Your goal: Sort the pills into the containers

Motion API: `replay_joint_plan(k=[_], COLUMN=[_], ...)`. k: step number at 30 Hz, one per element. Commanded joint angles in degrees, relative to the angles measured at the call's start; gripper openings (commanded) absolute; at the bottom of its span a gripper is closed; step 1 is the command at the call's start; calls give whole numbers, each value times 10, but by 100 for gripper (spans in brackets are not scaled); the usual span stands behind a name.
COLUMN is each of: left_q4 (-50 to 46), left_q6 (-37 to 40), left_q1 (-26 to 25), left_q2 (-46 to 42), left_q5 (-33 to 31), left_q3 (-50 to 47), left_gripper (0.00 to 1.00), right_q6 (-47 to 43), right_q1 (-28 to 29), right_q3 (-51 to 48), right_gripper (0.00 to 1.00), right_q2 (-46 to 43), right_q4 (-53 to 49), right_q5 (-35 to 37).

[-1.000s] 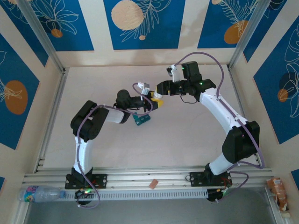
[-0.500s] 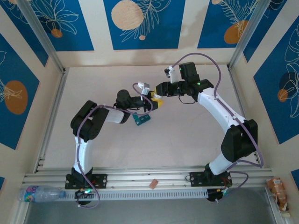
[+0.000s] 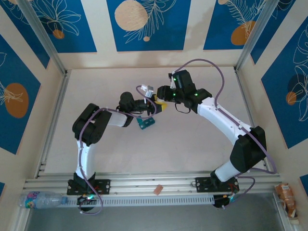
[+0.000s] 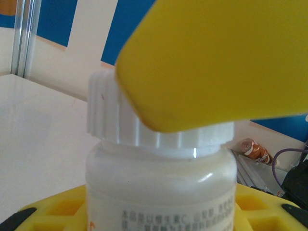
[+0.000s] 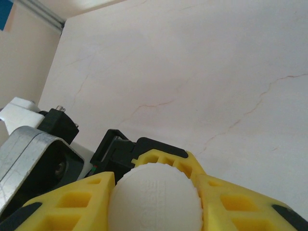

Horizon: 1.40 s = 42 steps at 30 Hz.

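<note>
Top external: mounted high above and behind the arm bases (image 3: 86, 184), facing down and forward; far enough back to take in the whole worktop (image 3: 192, 144) and the walls around it.
Left wrist: rides on the left claw (image 4: 160, 214), looking level along it; extremely near, with the white bottle (image 4: 161, 187) and its ribbed cap (image 4: 108, 115) close up.
Right wrist: rides on the right claw (image 5: 156, 192), looking down past its yellow fingers (image 5: 72, 202) onto the cap's top, with worktop beyond.
Shared: both wrist views meet on that cap; the top view holds the same spot mid-worktop, small.
</note>
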Motion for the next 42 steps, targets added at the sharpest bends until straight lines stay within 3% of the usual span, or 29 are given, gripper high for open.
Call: replay_joint_plan(k=[1,4,11,15,26,42], left_q4=[56,56,57,57,57,57], left_q6=[-2,-2,-1,-1,-5,-11], left_q1=[-10,-10,-10,-10,-10,-10], left_q2=[-16,-14,-12,-14,-17,-11], left_q5=[0,-2,0,4,48,59], left_q3=[18,16,16,15,19,24], left_gripper=[0,0,0,0,0,0], right_q6=[23,17,-33,-88,-257,-264], right_q1=[22,10,-51,-84,-122,-121], right_q3=[-18,-3,-13,-42,83,67], right_gripper=[25,29,72,79,75,61], right_q2=[11,6,-59,-98,0,22], right_q4=[-44,-58,-48,-19,-124,-129], right_q5=[-6,-20,-119,-184,-313,-320])
